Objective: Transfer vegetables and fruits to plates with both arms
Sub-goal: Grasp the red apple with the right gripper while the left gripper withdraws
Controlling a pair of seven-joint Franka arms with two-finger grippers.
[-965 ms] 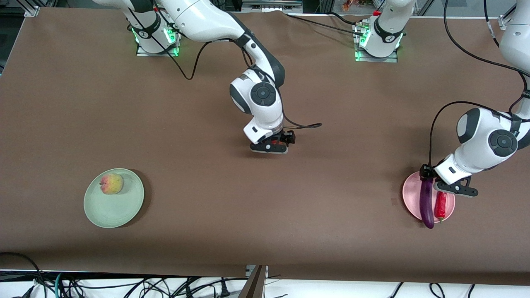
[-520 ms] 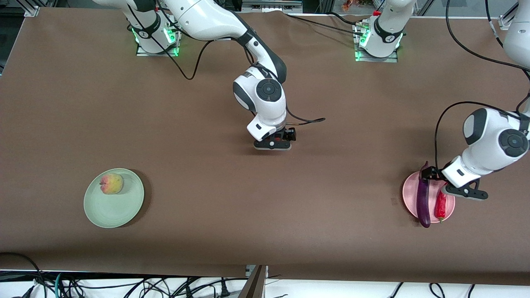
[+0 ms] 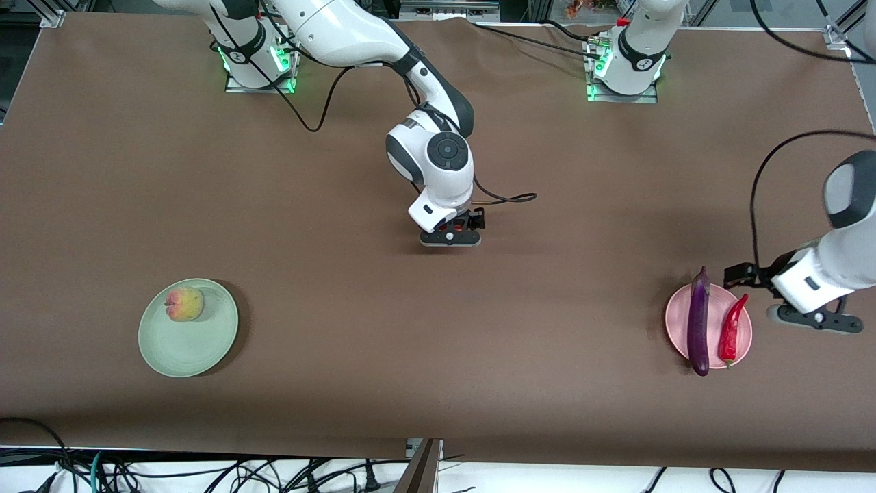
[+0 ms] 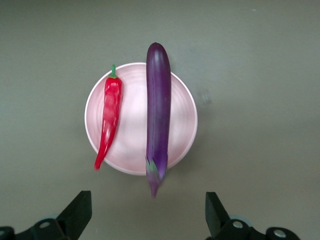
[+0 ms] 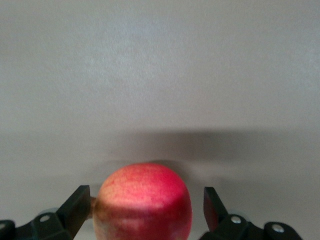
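Vegetables lay on the round pale pink plate (image 3: 674,318) near the left arm's end of the table (image 3: 438,356). The long shiny purple eggplant (image 3: 699,320) stretched across the plate with both ends sticking out past the rim. The curved red chili pepper (image 3: 730,329) lay just beside it, apart from it. A moment before, the left tool (image 3: 781,296) was down over this plate at the eggplant. Now it had let go and pulled away toward the table's edge. In the left wrist view its two black fingers (image 4: 76,214) stood wide apart with nothing between them. That looked like the vegetable half of the job was done.

At the right arm's end, about as near the camera, the round pale green plate (image 3: 198,349) held the round yellow-green peach (image 3: 184,304) with its pink blush, sitting close to the rim.

Farther up the table, in the middle, the right tool (image 3: 452,231) had come down low. In the right wrist view the round red fruit (image 5: 144,206) sat on the table between its open fingers (image 5: 75,207). They had not squeezed it yet. This was the last piece to move, and I think it should go on the green plate with the peach.
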